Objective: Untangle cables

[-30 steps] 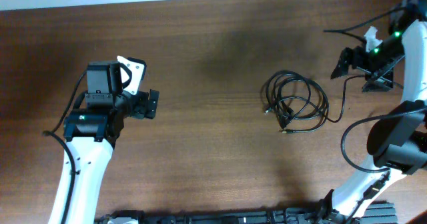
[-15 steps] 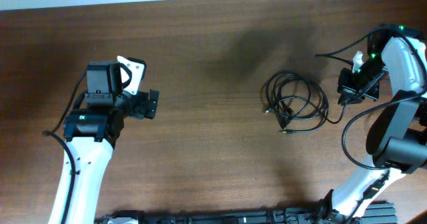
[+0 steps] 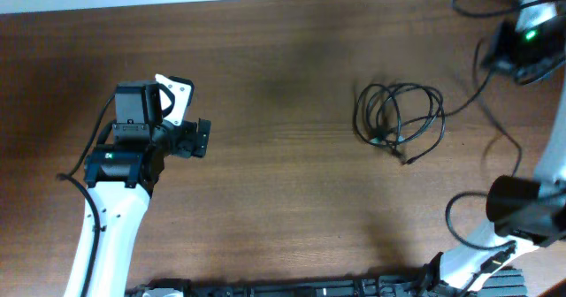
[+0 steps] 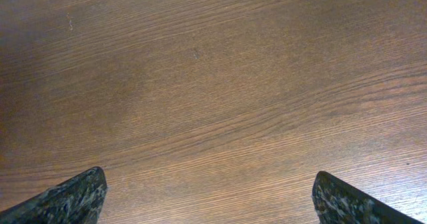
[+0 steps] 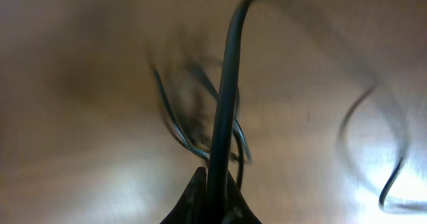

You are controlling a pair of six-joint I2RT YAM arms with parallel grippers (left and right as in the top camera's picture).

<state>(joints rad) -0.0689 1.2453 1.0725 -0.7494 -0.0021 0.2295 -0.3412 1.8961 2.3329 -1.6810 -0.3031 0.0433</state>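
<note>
Left jaws: wide apart, holding nothing, above the desk [image 4: 213, 84]. Right jaws: clamped on one strand of the cables [image 3: 398, 120], the rest lying in loose black loops.

Between the left end effector [image 3: 202, 139] and the cables [image 3: 400, 123] the surface [image 3: 283, 200] is bare wood, open for a pass from the near edge to the far one. The same bare grain fills the gap between the left one's wide-apart fingers [image 4: 67, 197]. The cables, looped right of centre, are the one obstacle lying there. A strand rises from them to the far right corner, pinched in the right end effector [image 5: 212, 201], and bars the way there.
</note>
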